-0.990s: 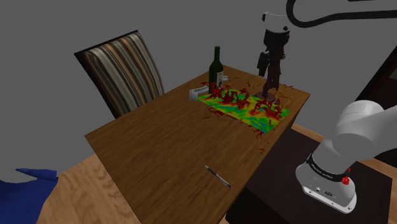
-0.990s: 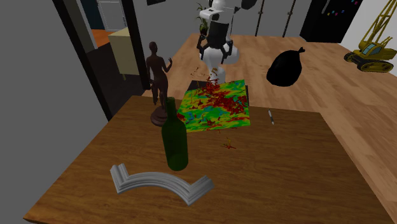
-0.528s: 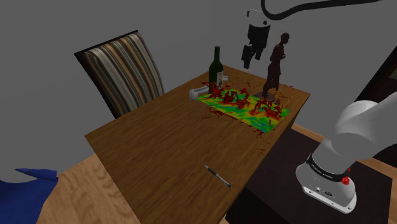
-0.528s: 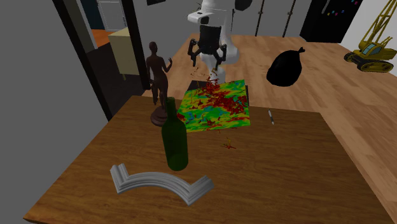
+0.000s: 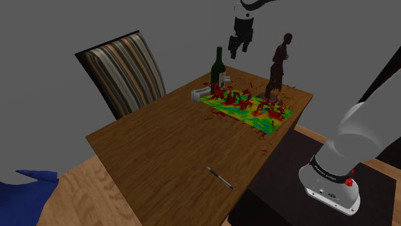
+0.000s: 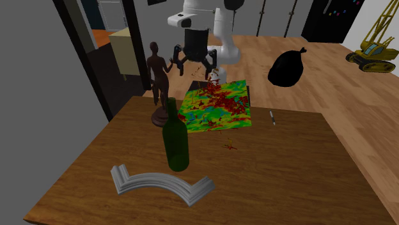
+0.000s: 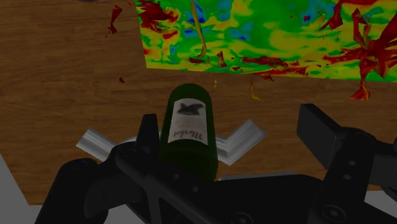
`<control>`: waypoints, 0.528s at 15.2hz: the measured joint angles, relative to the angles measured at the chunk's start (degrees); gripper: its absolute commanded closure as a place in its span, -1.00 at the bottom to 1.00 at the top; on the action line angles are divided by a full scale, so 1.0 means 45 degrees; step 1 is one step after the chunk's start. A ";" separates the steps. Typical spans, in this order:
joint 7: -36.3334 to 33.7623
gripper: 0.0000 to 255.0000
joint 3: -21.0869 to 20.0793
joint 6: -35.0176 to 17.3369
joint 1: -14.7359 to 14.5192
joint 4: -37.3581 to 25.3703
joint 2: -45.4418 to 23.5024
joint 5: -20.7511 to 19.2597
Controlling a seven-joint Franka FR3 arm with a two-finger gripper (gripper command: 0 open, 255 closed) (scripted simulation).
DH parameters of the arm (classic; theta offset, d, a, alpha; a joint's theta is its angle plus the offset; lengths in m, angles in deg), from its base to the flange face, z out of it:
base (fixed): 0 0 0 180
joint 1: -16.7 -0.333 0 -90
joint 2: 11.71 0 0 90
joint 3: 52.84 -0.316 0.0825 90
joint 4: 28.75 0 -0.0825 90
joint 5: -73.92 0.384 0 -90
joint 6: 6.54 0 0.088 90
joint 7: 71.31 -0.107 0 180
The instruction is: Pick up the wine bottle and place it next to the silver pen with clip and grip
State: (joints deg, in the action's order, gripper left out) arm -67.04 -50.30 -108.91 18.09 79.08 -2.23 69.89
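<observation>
Shoulder view: the wooden table (image 5: 160,138) carries a multicoloured mat (image 5: 250,109). At the table's far side the dark green wine bottle (image 5: 218,66) stands upright, just beside a white moulding (image 5: 200,94). The gripper (image 5: 239,46) hovers above the bottle with its fingers spread wide, holding nothing. This looks like the approach step. Next it should descend until the fingers straddle the bottle, then close. Whether the bottle holds anything cannot be told. The pen (image 5: 220,178) lies well apart, toward the near edge.

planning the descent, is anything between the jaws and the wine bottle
Nothing visible does. The gripper, jaws open, hangs above the wine bottle with only air between. The dark figurine stands off to the shoulder view's right; the white moulding lies on the table by the bottle's base.
</observation>
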 measured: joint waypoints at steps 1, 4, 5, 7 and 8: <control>0.0092 -1.00 0.0067 -0.0003 0.0031 -0.0537 -0.0532 0.0099; 0.0406 -1.00 0.0245 0.0368 0.0152 -0.2575 -0.2169 0.0440; 0.0506 -1.00 0.0297 0.0458 0.0204 -0.3214 -0.2713 0.0563; 0.0679 -1.00 0.0378 0.0744 0.0321 -0.4614 -0.3828 0.0815; 0.0776 -1.00 0.0413 0.0924 0.0394 -0.5259 -0.4292 0.0938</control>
State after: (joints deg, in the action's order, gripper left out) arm -63.54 -48.44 -104.76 19.87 55.41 -21.54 74.11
